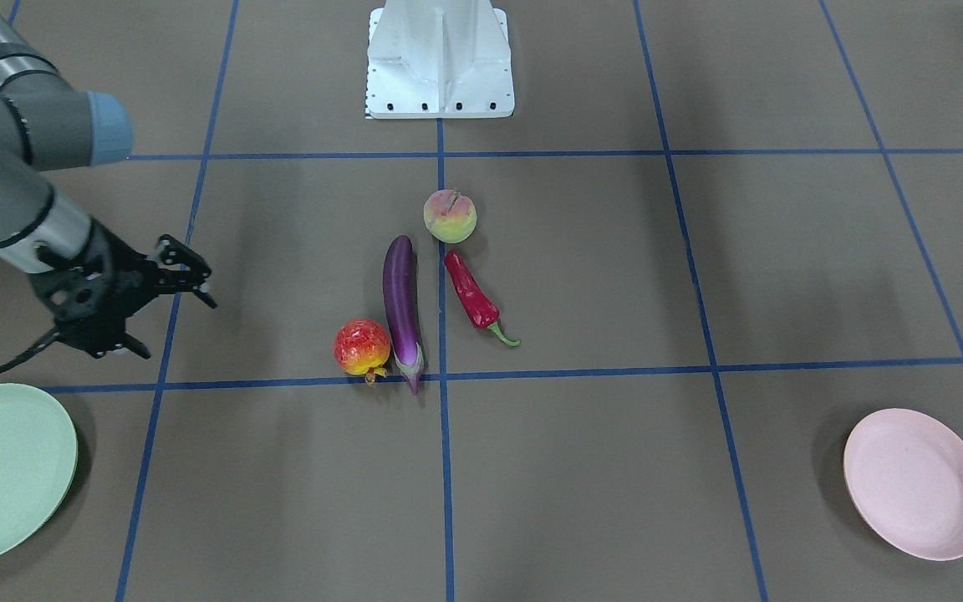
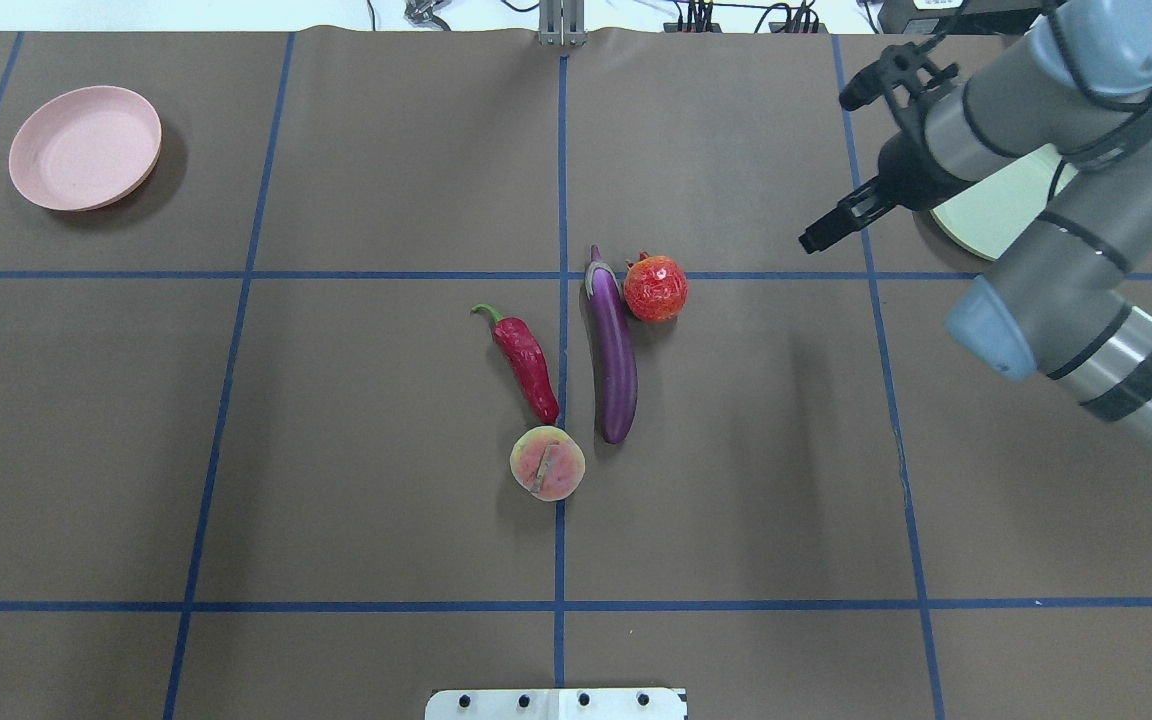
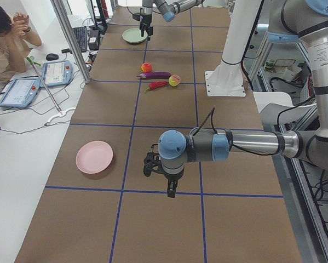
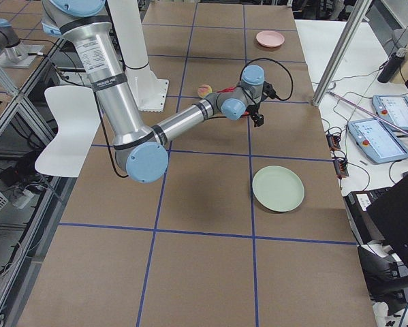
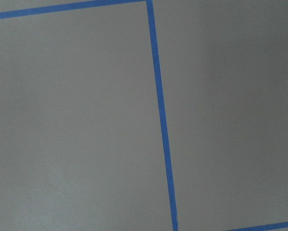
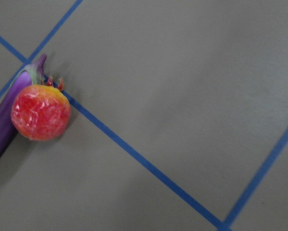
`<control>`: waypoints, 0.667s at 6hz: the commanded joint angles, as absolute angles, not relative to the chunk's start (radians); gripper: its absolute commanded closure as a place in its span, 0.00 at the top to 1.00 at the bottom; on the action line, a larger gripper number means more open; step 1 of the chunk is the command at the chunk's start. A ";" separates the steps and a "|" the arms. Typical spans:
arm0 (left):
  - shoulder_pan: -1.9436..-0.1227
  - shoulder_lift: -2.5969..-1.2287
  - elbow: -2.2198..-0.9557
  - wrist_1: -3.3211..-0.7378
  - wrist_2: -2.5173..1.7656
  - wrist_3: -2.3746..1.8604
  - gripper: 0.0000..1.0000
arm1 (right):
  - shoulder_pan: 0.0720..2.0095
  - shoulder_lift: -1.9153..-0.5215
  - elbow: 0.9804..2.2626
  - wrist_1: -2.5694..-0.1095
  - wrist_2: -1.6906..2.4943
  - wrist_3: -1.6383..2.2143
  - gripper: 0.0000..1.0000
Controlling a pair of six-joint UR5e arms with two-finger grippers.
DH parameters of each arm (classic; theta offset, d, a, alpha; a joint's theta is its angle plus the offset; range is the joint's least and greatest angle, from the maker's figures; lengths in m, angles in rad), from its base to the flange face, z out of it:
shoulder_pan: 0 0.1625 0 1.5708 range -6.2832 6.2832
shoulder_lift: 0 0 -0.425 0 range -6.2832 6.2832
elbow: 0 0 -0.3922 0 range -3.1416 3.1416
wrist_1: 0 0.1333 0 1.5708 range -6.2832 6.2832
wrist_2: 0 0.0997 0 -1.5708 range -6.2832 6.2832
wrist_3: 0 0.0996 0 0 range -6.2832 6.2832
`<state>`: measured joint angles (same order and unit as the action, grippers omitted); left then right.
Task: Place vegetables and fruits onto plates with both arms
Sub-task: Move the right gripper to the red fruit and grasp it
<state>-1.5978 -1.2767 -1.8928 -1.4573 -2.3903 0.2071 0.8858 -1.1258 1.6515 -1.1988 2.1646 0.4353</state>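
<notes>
Front / eggplant (image 1: 402, 309): lies flat mid-table, cap end pointing away from base mount (image 1: 440, 58).
Front / pomegranate (image 1: 361, 347): just beside eggplant's cap end, on robot's R side.
Front / chili (image 1: 469, 297): near eggplant on robot's L side, not touching it, stem pointing away from base mount.
Front / peach (image 1: 450, 216): by eggplant's rounded end, slightly to robot's L, right at chili's tip.
Front / R gripper (image 1: 179, 329): well to robot's R of eggplant, jaws spread wide, nothing between them.
Front / plates: mint plate (image 1: 5, 468) well apart from eggplant on robot's R; pink plate (image 1: 916, 483) well apart on robot's L.
Overhead / R gripper (image 2: 826, 170): between eggplant (image 2: 613, 360) and mint plate (image 2: 996, 215), nearer the plate; fingers wide apart, grips nothing.
Overhead / R arm (image 2: 1086, 230): covers part of mint plate.
Left side / L gripper (image 3: 159, 181): well apart from eggplant (image 3: 157, 75), nearer pink plate (image 3: 94, 157); can't tell if open or closed.
Left side / operator (image 3: 5, 38): seated off the table, well apart from eggplant.
Right side / R gripper (image 4: 258, 116): hovers over table; eggplant hidden behind R arm, peach (image 4: 204, 90) shows.
L wrist / table (image 5: 86, 120): brown surface w/ blue tape lines (image 5: 160, 120); grip state not readable here.
R wrist / pomegranate (image 6: 40, 112): touching eggplant (image 6: 6, 120) near its cap; a tape line passes under the cap end.
</notes>
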 commanded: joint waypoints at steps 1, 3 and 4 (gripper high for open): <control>-1.597 -1.276 -1.890 -1.457 -2.391 0.207 1.00 | 0.723 -1.013 1.622 -1.207 1.989 0.628 1.00; -1.597 -1.276 -1.885 -1.457 -2.391 0.207 1.00 | 0.666 -0.930 1.572 -1.300 1.881 0.646 1.00; -1.597 -1.276 -1.887 -1.456 -2.391 0.207 1.00 | 0.649 -0.928 1.566 -1.301 1.852 0.646 1.00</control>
<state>-1.5969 -1.2763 -1.8865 -1.4568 -2.3915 0.2071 0.6687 -0.9388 1.5743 -1.2864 1.8855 0.6425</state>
